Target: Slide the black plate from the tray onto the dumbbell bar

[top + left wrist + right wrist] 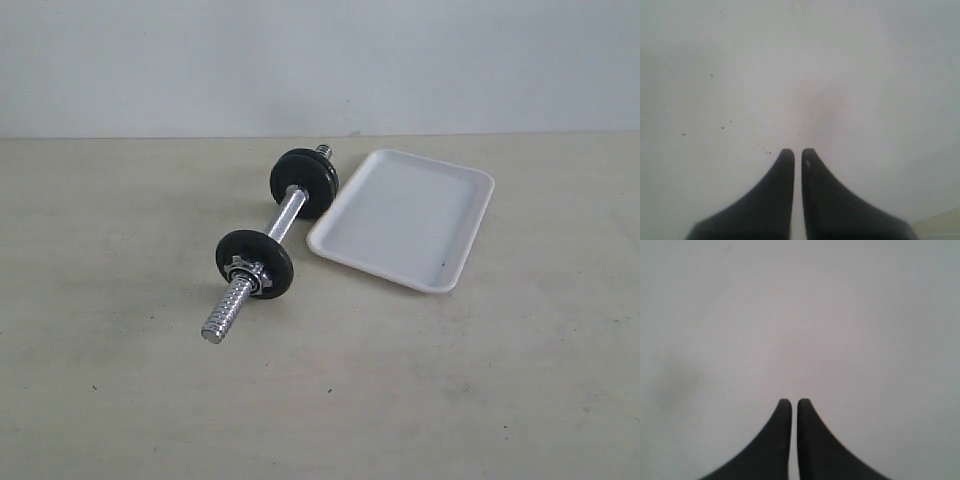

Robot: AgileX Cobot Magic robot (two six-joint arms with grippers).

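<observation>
The dumbbell bar (268, 245) lies flat on the bench (120, 380), about midway between the left and right edges and closer to the far edge than the near one. It runs on a slant. Its bare threaded end points toward the near left corner, and its other end points toward the far edge.

A black disc (254, 263) sits on the nearer part of the bar, with a silver star nut (247, 271) against the face turned toward the near edge. Shiny thread sticks out past the nut.

The black plate (305, 183) is on the bar's far end, standing on its rim, with a short stub of thread showing beyond it. That end looks thick enough to be two discs face to face, but I cannot tell them apart from here.

The white tray (470, 215) rests just beside that end, toward the right edge of the bench, with its long sides angled the same way as the bar. Whether its rim touches the plate I cannot tell. A tiny dark speck lies inside the tray near its right rim.

The left claw (797, 152) has its dark fingers pressed almost together, with only a thin slit between them, over a pale blurred surface dotted with specks. The right claw (791, 402) is pressed together the same way, over plain pale grey.
</observation>
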